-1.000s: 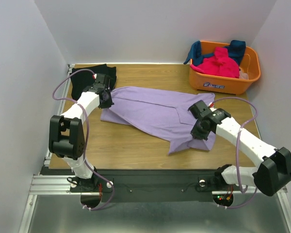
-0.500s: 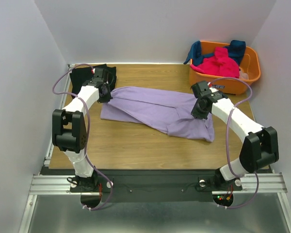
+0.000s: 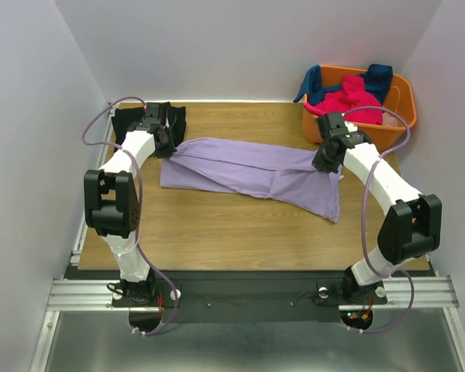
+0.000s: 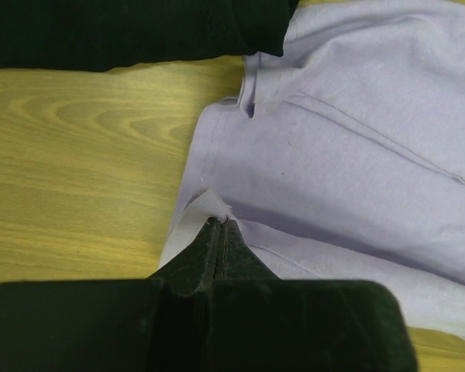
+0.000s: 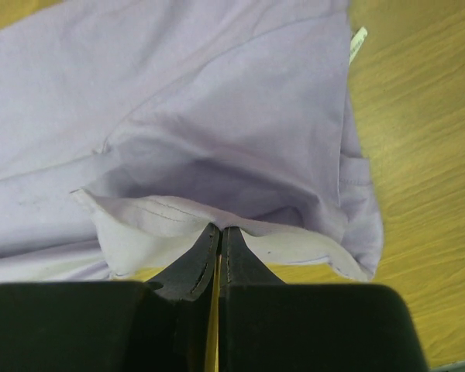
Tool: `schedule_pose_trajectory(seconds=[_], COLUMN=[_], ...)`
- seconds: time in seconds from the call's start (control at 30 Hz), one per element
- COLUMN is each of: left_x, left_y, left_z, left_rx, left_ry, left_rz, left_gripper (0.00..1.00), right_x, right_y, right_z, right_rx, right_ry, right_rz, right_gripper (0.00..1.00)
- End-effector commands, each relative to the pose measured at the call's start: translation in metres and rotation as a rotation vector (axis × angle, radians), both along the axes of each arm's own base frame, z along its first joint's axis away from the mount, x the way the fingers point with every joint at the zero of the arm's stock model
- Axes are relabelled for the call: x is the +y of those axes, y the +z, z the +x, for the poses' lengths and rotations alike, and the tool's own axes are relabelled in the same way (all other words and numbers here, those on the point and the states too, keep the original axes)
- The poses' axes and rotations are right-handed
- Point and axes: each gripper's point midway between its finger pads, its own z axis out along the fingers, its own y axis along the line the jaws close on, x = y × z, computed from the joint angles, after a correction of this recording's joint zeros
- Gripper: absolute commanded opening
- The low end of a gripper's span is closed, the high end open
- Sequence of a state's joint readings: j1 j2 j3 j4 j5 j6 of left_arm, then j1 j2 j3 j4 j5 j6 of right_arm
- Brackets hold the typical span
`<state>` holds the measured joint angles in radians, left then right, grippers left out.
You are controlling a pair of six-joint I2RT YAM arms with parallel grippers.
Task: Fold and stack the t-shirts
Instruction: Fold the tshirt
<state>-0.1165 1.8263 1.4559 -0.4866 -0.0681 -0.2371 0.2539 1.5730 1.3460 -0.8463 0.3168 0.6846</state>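
Note:
A lavender-purple t-shirt (image 3: 244, 169) lies stretched across the middle of the table, pulled taut between both arms. My left gripper (image 3: 170, 146) is shut on its left edge, the cloth (image 4: 356, 139) pinched at the fingertips (image 4: 219, 224). My right gripper (image 3: 325, 161) is shut on the shirt's right hem (image 5: 217, 116), lifted slightly, with a flap hanging down toward the front. A black t-shirt (image 3: 143, 120) lies at the far left corner, showing as a dark band (image 4: 132, 31) in the left wrist view. Hot-pink (image 3: 353, 97) and dark teal-blue (image 3: 376, 76) shirts fill the basket.
An orange plastic basket (image 3: 356, 133) stands at the back right corner, close behind my right gripper. Grey walls enclose the table on three sides. Bare wood (image 3: 217, 229) shows in front of the purple shirt, and the arm bases sit on the rail at the near edge.
My right gripper has carried the shirt's lower right edge from the front of the table back toward the basket, folding it over. My left gripper shifted slightly back with its edge.

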Motion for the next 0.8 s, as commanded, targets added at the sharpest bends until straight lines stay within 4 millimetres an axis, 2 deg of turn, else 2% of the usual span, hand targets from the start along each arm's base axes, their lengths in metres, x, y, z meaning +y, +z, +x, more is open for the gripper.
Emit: schedule_pose_trajectory(seconds=[0.0, 0.3, 0.47, 0.77], left_x=[-0.002, -0.002, 0.000, 0.006], left_y=[0.019, 0.014, 0.007, -0.002], left_z=[0.016, 0.027, 0.031, 0.044], left_rx=[-0.044, -0.018, -0.001, 0.014], left_ry=[-0.038, -0.062, -0.060, -0.053], left_rz=[-0.018, -0.011, -0.004, 0.018], left_gripper=[0.00, 0.00, 0.00, 0.00], right_x=[-0.010, -0.022, -0.022, -0.029], right_y=[0.025, 0.043, 0.036, 0.035], right_z=[0.028, 0.057, 0.070, 0.087], right_rx=[-0.094, -0.136, -0.119, -0.121], right_ry=[-0.011, -0.018, -0.004, -0.005], right_rz=[-0.005, 0.002, 0.001, -0.012], right_gripper=[0.00, 0.01, 0.00, 0.00])
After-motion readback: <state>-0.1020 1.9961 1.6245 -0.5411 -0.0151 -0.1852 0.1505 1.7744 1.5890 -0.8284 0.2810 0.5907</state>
